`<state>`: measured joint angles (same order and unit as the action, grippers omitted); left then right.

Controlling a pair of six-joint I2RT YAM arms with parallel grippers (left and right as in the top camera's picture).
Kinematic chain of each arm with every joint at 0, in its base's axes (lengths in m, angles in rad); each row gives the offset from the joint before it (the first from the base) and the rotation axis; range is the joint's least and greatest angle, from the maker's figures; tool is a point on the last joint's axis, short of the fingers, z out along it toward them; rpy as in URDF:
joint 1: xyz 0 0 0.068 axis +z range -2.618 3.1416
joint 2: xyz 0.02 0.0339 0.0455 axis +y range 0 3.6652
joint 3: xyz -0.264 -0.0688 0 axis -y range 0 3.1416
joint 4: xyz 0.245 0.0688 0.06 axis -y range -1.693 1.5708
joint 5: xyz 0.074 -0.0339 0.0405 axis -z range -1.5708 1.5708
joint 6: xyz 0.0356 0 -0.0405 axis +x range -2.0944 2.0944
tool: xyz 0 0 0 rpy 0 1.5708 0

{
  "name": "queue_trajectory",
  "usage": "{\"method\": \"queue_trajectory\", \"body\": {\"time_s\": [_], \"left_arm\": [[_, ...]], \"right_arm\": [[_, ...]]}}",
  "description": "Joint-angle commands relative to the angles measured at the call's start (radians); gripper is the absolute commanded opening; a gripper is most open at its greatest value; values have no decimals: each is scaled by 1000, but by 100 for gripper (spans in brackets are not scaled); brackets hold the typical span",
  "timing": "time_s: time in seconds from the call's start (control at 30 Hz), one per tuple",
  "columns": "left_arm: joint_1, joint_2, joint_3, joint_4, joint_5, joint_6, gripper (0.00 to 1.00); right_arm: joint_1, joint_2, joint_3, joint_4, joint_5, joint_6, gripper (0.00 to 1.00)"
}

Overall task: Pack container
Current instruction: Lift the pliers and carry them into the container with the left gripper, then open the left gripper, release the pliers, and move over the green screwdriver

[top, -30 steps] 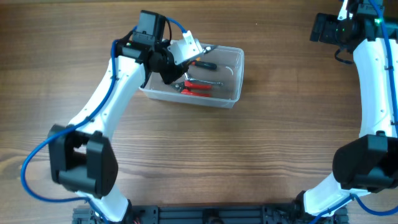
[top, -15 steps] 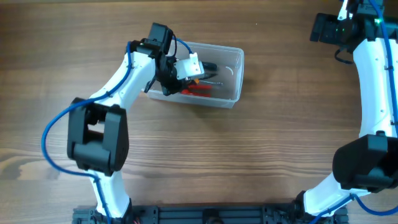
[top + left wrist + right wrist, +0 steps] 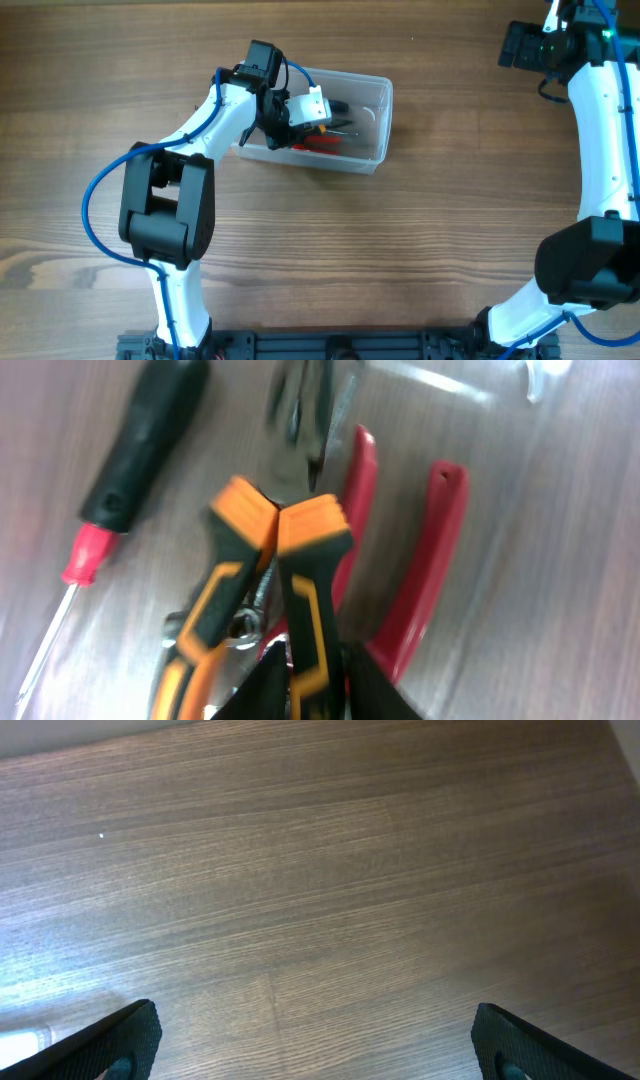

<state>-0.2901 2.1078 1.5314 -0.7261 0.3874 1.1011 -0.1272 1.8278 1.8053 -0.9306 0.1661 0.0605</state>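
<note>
Container (image 3: 376, 108): long axis left–right in overhead view, slightly skewed. Left gripper (image 3: 315, 695) astride orange pliers (image 3: 300, 560), clamping indeterminable. Right gripper (image 3: 318, 1045) spread wide.

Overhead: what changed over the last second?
Left gripper dropped from above the container down into it, the arm swinging in behind, orange pliers between its fingers; release not clear yet. The container, red pliers, screwdriver and right arm stayed put.
</note>
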Motion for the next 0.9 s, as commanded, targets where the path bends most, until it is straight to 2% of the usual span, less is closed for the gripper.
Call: {"method": "queue_trajectory", "body": {"time_s": [0.0, 0.07, 0.1, 0.43, 0.7, 0.77, 0.87], "left_arm": [[-5, 12, 20, 21, 2, -43, 38], [-5, 12, 20, 21, 1, -43, 49], [-5, 11, 20, 21, 1, -43, 51], [5, -90, 37, 59, -3, -60, 54], [92, -241, 137, 80, -3, -282, 51], [120, -286, 141, 80, -5, -343, 53], [173, -349, 140, 60, -63, -512, 53]], "right_arm": [[2, -25, 14, 3, 14, 18, 100], [2, -25, 14, 2, 14, 18, 100], [2, -25, 14, 2, 14, 18, 100], [2, -25, 14, 2, 14, 18, 100], [2, -25, 14, 2, 14, 19, 100], [2, -25, 14, 2, 14, 19, 100], [2, -25, 14, 2, 14, 18, 100]]}}
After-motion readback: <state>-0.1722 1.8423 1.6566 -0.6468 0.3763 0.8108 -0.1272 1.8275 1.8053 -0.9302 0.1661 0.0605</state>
